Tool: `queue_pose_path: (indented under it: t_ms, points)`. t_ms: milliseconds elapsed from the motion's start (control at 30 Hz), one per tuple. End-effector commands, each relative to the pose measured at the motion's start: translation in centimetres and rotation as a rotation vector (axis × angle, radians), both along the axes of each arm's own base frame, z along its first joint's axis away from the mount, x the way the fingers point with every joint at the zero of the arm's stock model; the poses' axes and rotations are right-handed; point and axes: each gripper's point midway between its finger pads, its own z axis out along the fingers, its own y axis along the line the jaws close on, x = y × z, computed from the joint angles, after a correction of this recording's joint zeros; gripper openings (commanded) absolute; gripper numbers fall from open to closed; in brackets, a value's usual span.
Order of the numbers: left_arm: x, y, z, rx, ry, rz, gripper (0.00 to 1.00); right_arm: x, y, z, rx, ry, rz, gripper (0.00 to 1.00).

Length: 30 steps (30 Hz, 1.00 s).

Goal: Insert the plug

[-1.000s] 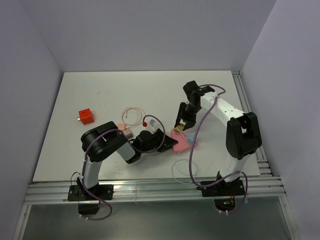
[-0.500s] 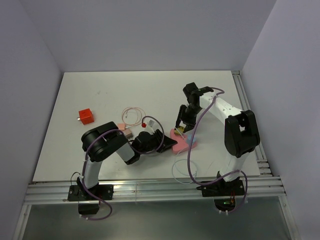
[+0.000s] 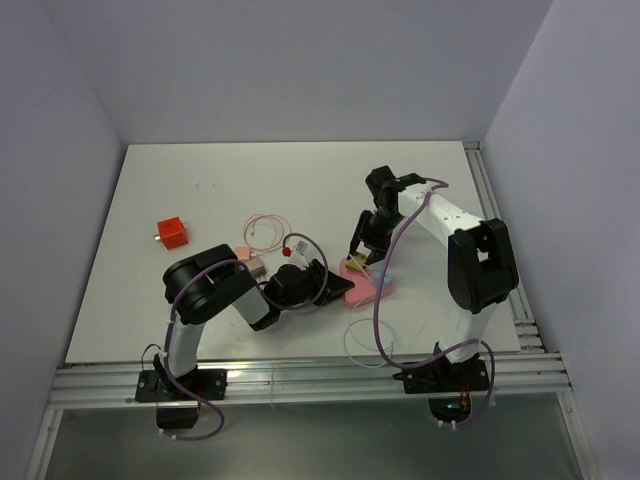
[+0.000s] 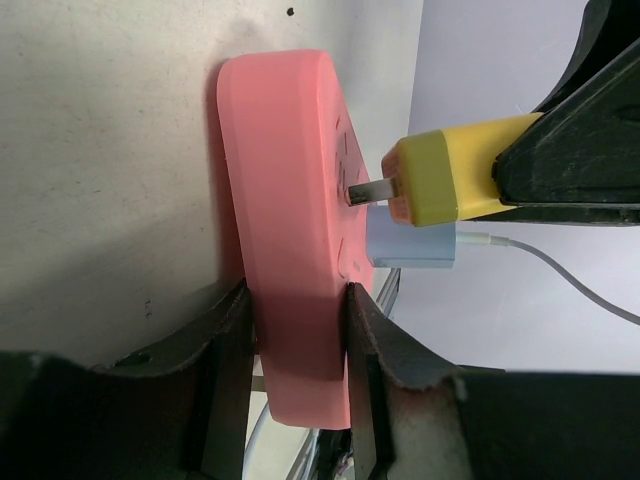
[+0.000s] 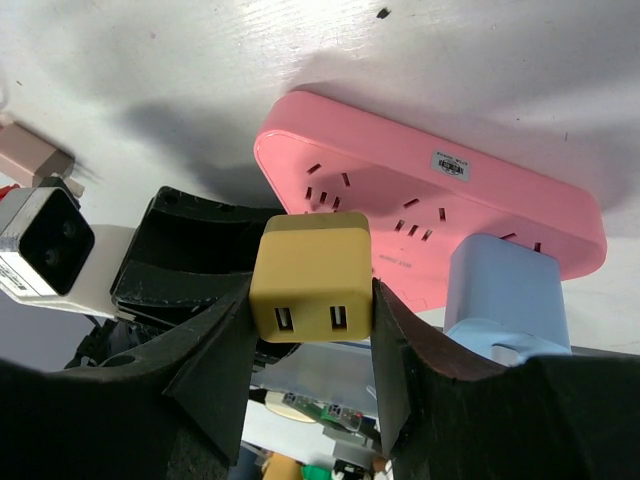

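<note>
Right claw (image 5: pixel 311 300) clamped on both flanks of yellow plug (image 5: pixel 310 265), two USB ports facing the wrist camera. Plug held over pink power strip (image 4: pixel 285 200), just beside blue adapter (image 4: pixel 412 247) already seated in the strip. Metal prong (image 4: pixel 366 190) reaching the strip's socket face; yellow body standing off it, not flush. Cannot tell how deep the prong sits. Left claw (image 4: pixel 297 345) narrowed onto the strip's near end, one finger pressed to the socket face, the other to the underside, that end held up off the white worktop (image 4: pixel 100 150). White cable (image 4: pixel 560 265) trailing out of the blue adapter. From above, both claws meeting at the strip, right of the worktop's middle. Orange cube (image 3: pixel 171 232) well apart on the left; thin looped cord (image 3: pixel 265 224) near the left arm.
</note>
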Motion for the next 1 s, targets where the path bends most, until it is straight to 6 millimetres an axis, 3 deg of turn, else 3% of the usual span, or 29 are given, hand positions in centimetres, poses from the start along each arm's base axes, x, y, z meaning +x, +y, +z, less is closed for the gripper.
queue_pose_path:
  t_ms: [0, 967]
  points:
    - [-4.1, 7.0, -11.9, 0.457, 0.154, -0.017, 0.0, -0.2, -0.1, -0.9, -0.027, 0.03, -0.019, 0.0]
    - [-3.3, 7.9, -12.7, 0.518, 0.1, 0.032, 0.0, 1.5, -1.5, -0.9, -0.159, 0.045, -0.053, 0.0]
